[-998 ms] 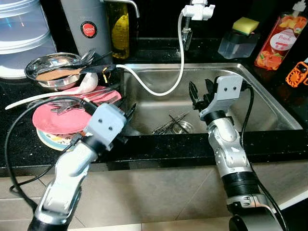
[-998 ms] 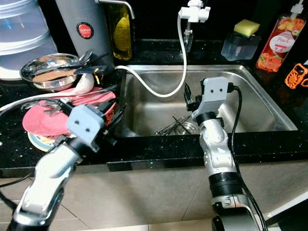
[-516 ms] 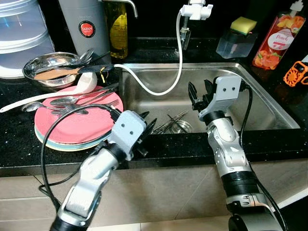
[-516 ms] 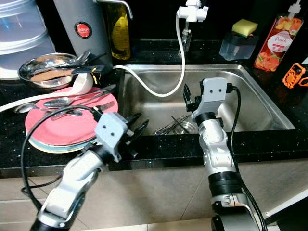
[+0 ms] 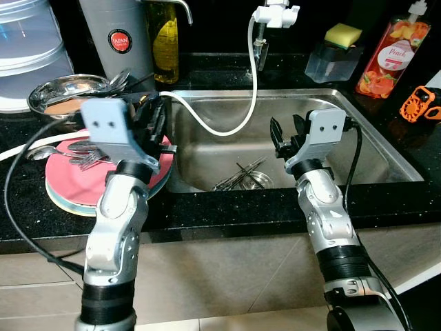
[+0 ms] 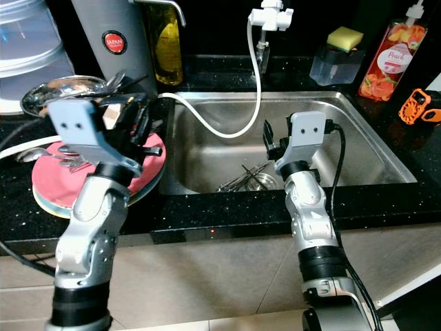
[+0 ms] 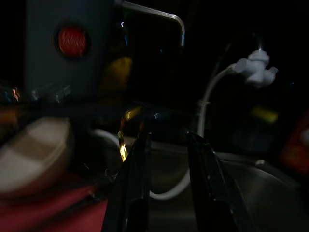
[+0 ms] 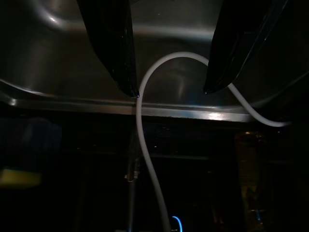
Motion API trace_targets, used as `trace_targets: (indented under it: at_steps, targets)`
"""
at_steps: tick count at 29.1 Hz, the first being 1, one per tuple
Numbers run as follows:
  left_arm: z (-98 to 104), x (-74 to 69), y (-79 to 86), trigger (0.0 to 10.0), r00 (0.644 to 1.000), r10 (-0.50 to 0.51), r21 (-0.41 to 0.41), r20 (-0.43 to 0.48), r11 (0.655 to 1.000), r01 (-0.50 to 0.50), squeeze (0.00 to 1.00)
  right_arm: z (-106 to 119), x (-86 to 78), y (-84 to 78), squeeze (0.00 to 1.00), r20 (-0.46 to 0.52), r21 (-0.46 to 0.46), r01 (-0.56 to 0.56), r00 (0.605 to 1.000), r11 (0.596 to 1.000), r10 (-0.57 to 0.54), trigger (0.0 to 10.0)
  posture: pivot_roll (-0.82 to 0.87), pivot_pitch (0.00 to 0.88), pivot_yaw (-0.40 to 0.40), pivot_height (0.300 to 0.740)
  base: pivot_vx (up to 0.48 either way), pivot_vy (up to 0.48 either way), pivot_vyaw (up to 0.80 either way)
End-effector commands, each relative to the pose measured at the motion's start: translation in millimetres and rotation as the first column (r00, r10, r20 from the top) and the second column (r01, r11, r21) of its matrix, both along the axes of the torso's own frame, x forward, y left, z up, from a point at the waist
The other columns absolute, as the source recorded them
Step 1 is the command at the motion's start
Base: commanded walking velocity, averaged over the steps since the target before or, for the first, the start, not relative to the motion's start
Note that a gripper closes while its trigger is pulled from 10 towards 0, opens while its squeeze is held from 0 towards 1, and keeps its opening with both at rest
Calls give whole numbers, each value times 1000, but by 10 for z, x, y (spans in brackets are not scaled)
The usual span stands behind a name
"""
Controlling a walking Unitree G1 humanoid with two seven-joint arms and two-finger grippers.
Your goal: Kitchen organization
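Cutlery [image 5: 76, 148] lies loose across the pink plate [image 5: 69, 186], which tops a short stack on the black tabletop [image 5: 27, 221] at nine o'clock from the sink [image 5: 386, 148]. More utensils [image 5: 238, 176] sit piled at the sink's drain. At twelve o'clock from the plates is a steel bowl [image 5: 58, 93] with spoons in it, then a grey flask [image 5: 117, 41] and a yellow bottle [image 5: 162, 41] behind.

The left claw [image 5: 153, 121] hangs over the plate's edge nearest the sink, fingers a little apart, nothing between them. The right claw [image 5: 286, 131] is raised over the sink, spread wide and empty, with the white hose [image 5: 227, 127] curving beyond it.

My read: cutlery comes off first. Best approach would be to come down on one handle across its narrow side, pinch firmly, and lift straight up so the neighbours don't drag. Watch that hose and the left arm's black cable [image 5: 14, 214].
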State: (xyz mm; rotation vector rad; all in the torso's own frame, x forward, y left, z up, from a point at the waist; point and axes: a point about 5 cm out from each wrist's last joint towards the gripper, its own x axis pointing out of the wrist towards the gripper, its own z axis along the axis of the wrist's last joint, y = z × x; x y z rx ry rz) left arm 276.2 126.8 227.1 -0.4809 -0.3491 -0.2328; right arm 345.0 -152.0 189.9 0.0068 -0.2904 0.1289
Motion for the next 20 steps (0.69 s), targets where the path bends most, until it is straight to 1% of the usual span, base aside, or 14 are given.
trace_targets:
  at_steps: [1, 2, 3, 4, 5, 6, 9, 11, 12, 15, 17, 18, 19, 20]
  targets:
    - [3, -67, -59, 10000, 998, -57, -181, -9, 982, 55, 0, -1, 6, -11, 0, 4, -10, 3, 1000, 1000, -2, 10000, 223, 0, -68, 740, 0, 0, 0]
    - [19, -94, -80, 10000, 995, -95, -273, 1, 958, 92, 0, -2, 5, -12, 0, 3, -11, 2, 1000, 1000, -2, 10000, 223, 0, -69, 740, 0, 0, 0]
    - [28, -109, -92, 10000, 993, -118, -322, 8, 940, 114, 0, -3, 5, -11, 0, 3, -11, 1, 1000, 1000, -1, 10000, 223, 0, -69, 740, 0, 0, 0]
    - [28, -109, -92, 10000, 993, -118, -322, 8, 940, 114, 0, -3, 5, -11, 0, 3, -11, 1, 1000, 1000, -1, 10000, 223, 0, -69, 740, 0, 0, 0]
    - [36, -111, -74, 10000, 992, -124, -387, 5, 915, 116, 0, -3, 6, -8, 0, 2, -12, 0, 1000, 1000, 0, 10000, 224, 0, -72, 740, 0, 0, 0]
    - [36, -111, -74, 10000, 992, -124, -387, 5, 915, 116, 0, -3, 6, -8, 0, 2, -12, 0, 1000, 1000, 0, 10000, 224, 0, -72, 740, 0, 0, 0]
    - [76, -85, 92, 10000, 994, -109, -583, 5, 807, 91, 0, 5, 13, 2, 0, 4, -13, -4, 1000, 1000, 4, 10000, 224, 0, -72, 740, 0, 0, 0]
    - [101, -47, 163, 10000, 995, -97, -635, 0, 769, 75, 0, 5, 18, 8, 0, 3, -12, -7, 1000, 1000, 7, 10000, 229, 0, -77, 740, 0, 0, 0]
    - [99, 12, 223, 10000, 997, -67, -661, -38, 750, 25, 0, 6, 22, 16, 0, 3, -11, -9, 1000, 1000, 9, 10000, 231, 0, -77, 740, 0, 0, 0]
    - [89, 77, 275, 10000, 996, -36, -660, -87, 750, -31, 0, 8, 26, 25, 0, 4, -9, -11, 1000, 1000, 11, 10000, 232, 0, -75, 740, 0, 0, 0]
    - [94, 103, 277, 10000, 991, 30, -523, -133, 847, -96, 0, 14, 27, 27, 0, 6, -8, -10, 1000, 1000, 10, 10000, 229, 0, -72, 740, 0, 0, 0]
    - [94, 103, 277, 10000, 991, 30, -523, -133, 847, -96, 0, 14, 27, 27, 0, 6, -8, -10, 1000, 1000, 10, 10000, 229, 0, -72, 740, 0, 0, 0]
    - [99, 99, 291, 10000, 986, 72, -439, -152, 888, -133, 0, 13, 25, 21, 0, 7, -8, -8, 1000, 1000, 8, 10000, 225, 0, -68, 740, 0, 0, 0]
    - [99, 99, 291, 10000, 986, 72, -439, -152, 888, -133, 0, 13, 25, 21, 0, 7, -8, -8, 1000, 1000, 8, 10000, 225, 0, -68, 740, 0, 0, 0]
